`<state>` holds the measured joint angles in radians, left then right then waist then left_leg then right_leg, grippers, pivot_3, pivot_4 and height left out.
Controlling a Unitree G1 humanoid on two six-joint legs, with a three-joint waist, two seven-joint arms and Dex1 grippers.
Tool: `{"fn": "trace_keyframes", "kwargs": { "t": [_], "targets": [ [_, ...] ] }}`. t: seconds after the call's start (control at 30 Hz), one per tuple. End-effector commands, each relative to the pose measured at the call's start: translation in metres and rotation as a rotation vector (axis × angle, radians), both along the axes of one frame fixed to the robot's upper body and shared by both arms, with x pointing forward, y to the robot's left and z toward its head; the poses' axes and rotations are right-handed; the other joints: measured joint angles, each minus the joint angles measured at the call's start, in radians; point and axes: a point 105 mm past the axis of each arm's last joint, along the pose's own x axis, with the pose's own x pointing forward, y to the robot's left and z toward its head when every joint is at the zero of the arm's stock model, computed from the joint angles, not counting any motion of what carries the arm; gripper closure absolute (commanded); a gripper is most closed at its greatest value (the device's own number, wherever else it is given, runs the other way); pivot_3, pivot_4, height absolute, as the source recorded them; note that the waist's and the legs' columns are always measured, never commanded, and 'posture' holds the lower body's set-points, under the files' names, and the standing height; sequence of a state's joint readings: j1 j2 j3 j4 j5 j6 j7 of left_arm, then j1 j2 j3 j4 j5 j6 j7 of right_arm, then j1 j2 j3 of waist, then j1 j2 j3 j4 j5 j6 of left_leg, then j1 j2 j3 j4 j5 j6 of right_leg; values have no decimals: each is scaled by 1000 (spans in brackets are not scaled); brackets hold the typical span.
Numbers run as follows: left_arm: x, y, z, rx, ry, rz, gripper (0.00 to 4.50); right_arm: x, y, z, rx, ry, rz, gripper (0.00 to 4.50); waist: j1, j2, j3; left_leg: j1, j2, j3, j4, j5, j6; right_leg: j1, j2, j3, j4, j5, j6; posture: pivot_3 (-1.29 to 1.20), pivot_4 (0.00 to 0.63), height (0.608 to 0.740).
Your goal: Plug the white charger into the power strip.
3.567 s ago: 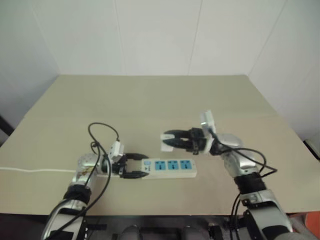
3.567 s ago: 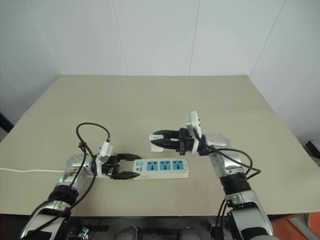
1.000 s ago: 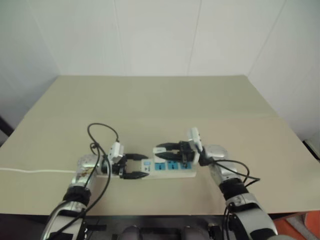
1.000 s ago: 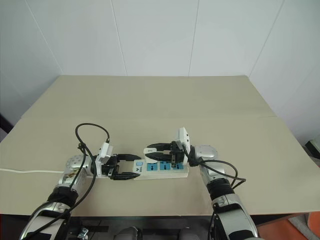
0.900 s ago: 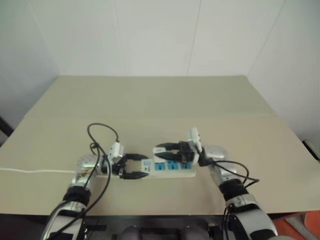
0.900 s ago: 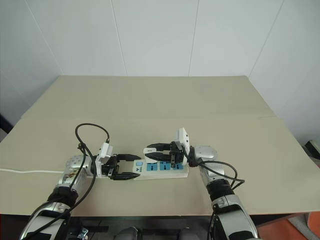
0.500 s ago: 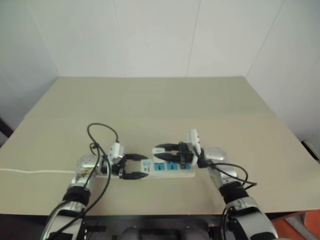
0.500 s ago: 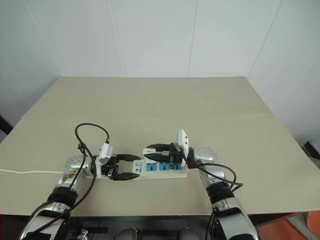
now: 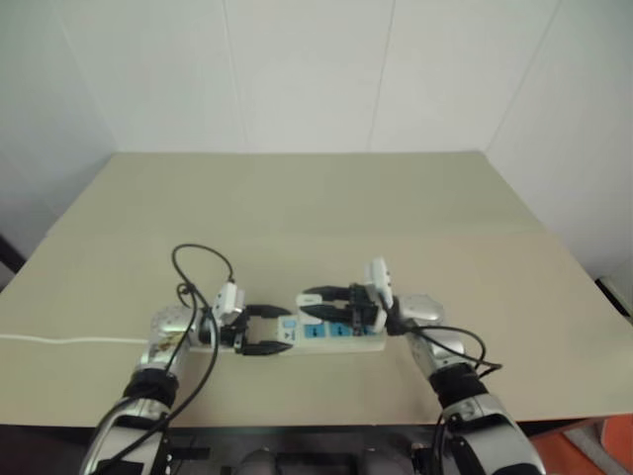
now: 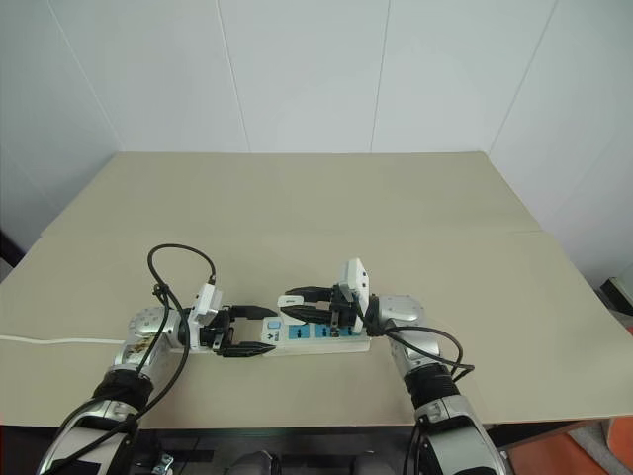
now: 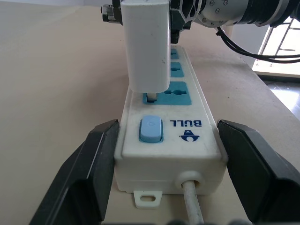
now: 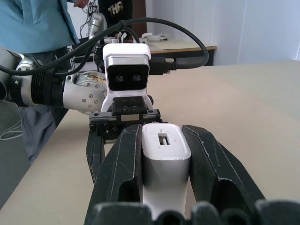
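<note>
Your right gripper (image 12: 165, 164) is clamped on the white charger (image 11: 145, 47), prongs entering the socket nearest the power strip (image 11: 171, 154) switch. Left gripper (image 11: 168, 173) stands wide, fingers flanking the strip's cord end.

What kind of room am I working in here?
Likely a robotics lab: a plain beige table against white wall panels, a person in a blue shirt and a cluttered desk behind.

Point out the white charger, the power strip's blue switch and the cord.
white charger (image 11: 145, 47), left wrist view, its front face.
blue switch (image 11: 150, 129), left wrist view, its middle.
cord (image 11: 193, 206), left wrist view, where it leaves the strip's end.
</note>
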<state>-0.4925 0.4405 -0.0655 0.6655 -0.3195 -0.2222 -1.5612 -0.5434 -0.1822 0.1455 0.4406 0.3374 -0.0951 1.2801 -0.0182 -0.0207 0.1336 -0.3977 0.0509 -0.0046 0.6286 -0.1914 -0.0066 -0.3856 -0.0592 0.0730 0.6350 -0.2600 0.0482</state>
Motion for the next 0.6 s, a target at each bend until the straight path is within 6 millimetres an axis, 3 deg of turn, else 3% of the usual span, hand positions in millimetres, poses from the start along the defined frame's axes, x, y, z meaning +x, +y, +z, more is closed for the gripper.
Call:
{"fn": "trace_keyframes", "kwargs": {
  "t": [0.03, 0.6],
  "targets": [
    [-8, -1, -18, 64, 57, -24, 1363, -7, 5, -18, -62, 63, 50, 3375, 0, 0, 0, 0, 0, 0, 0, 0, 0, 0, 0, 0, 0, 0, 0, 0, 150, 740],
    [-9, -1, -20, 71, 56, -26, 1363, 8, -23, -36, -149, 121, -3, 3375, 2, 0, -2, 2, 0, 0, 0, 0, 0, 2, 0, 0, -2, 0, 0, 0, 150, 740]
  ]
}}
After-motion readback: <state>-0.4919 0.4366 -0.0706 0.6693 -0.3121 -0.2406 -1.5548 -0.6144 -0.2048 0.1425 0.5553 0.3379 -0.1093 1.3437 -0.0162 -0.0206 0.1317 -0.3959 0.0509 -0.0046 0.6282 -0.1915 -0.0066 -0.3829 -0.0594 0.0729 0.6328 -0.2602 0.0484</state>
